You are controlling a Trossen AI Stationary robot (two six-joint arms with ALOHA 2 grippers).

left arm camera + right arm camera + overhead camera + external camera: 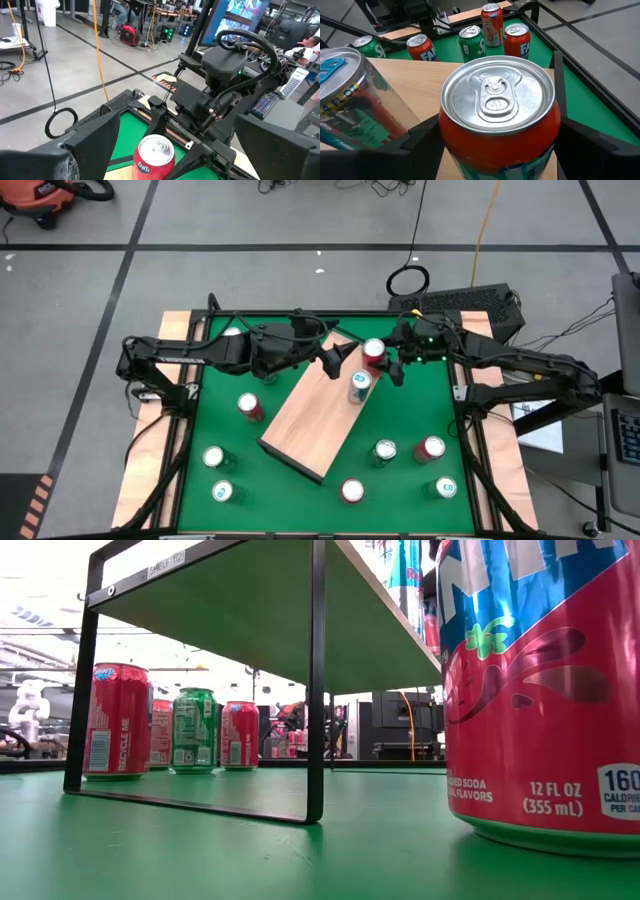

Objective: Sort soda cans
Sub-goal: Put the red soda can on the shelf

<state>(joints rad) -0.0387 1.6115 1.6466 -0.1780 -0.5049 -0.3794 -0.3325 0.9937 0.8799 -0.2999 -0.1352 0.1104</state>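
Observation:
A red soda can (497, 107) with a silver top stands upright over the far end of the light wooden board (315, 415), with my right gripper (386, 364) shut on it. A teal can (359, 385) stands on the board beside it. My left gripper (328, 360) hangs open just left of the red can (154, 156), facing it, with nothing between its fingers. Several more red, green and teal cans stand upright on the green table, such as a red one (250, 406) and a green one (384, 450). My right gripper pinches the red can's side wall just below the top rim (446, 131) between its two fingers, one on each side. The fingers come from the table's right, slanting a little downward. The can stays upright; whether its base rests on the board is hidden.
The board is a shelf on black metal legs (316, 740), lying askew across the table's middle. Cans stand in a group at the near left (214, 457) and the near right (430, 448). A black raised rim (460, 395) bounds the table.

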